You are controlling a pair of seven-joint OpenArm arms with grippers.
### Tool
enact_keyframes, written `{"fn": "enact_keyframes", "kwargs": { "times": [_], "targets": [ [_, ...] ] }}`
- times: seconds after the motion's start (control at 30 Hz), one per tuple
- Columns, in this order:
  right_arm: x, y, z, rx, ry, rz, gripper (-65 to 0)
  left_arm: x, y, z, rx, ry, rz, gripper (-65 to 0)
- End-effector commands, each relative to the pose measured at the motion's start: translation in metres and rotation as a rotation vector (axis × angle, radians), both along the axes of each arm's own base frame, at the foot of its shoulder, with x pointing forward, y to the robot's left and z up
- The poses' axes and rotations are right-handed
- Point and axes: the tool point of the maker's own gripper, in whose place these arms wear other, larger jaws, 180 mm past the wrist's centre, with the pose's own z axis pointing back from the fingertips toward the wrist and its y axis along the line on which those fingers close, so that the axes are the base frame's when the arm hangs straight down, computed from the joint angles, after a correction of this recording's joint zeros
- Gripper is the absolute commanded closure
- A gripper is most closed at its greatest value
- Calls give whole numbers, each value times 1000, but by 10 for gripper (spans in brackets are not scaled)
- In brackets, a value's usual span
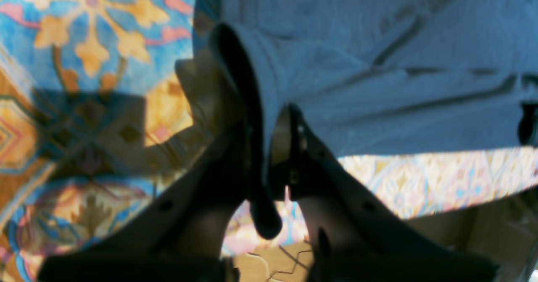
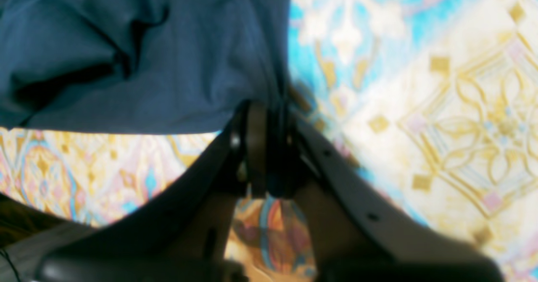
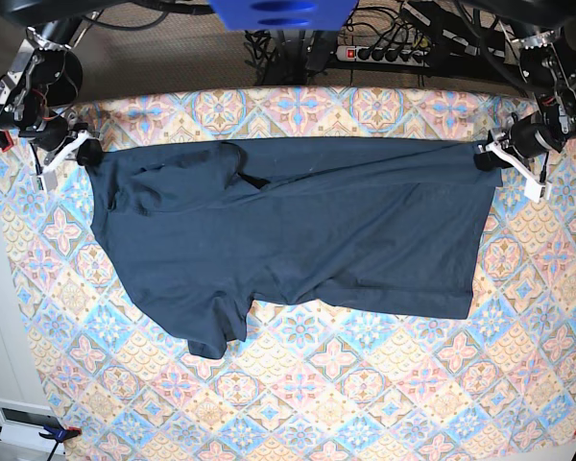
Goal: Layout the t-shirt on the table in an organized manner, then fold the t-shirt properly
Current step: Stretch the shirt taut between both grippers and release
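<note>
T-shirt [image 3: 298, 230] spread wide on table [image 3: 365, 384], stretched between both grippers along its far edge, sleeve bunched near right gripper. Left gripper [image 1: 275, 143] clenched on shirt corner, fabric pinched between fingers. Right gripper [image 2: 267, 147] clenched on opposite corner, cloth gathered at fingertips.

Base view: even, bright overhead light, sharp focus, soft shadows under the t-shirt [image 3: 288, 230]. Both wrist views: blurred, with near-black gripper bodies. Left wrist view: hard shadow on the table [image 1: 84, 118]. Right wrist view: washed-out cloth pattern.
</note>
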Motion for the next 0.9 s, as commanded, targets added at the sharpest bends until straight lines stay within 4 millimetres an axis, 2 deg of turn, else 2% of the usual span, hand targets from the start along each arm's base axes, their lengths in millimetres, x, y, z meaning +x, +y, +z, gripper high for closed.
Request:
{"fn": "enact_keyframes", "kwargs": {
  "times": [0.0, 0.2, 0.3, 0.47, 0.7, 0.87],
  "targets": [
    [4, -7, 14, -27, -41, 10, -7, 3, 5, 10, 26, -28, -12, 0],
    [-21, -2, 17, -75, -10, 57, -7, -23, 4, 2, 36, 27, -24, 0],
    [-31, -2, 16, -83, 8, 65, -7, -37, 21, 8, 67, 28, 22, 0],
    [-36, -8, 16, -93, 15, 47, -7, -44, 41, 16, 97, 17, 73, 0],
    [-36, -8, 16, -93, 17, 50, -9, -43, 37, 13, 87, 20, 71, 0],
    [-45, -10, 13, -96, 36, 47, -11, -46, 25, 5, 69, 44, 45, 0]
  ]
}}
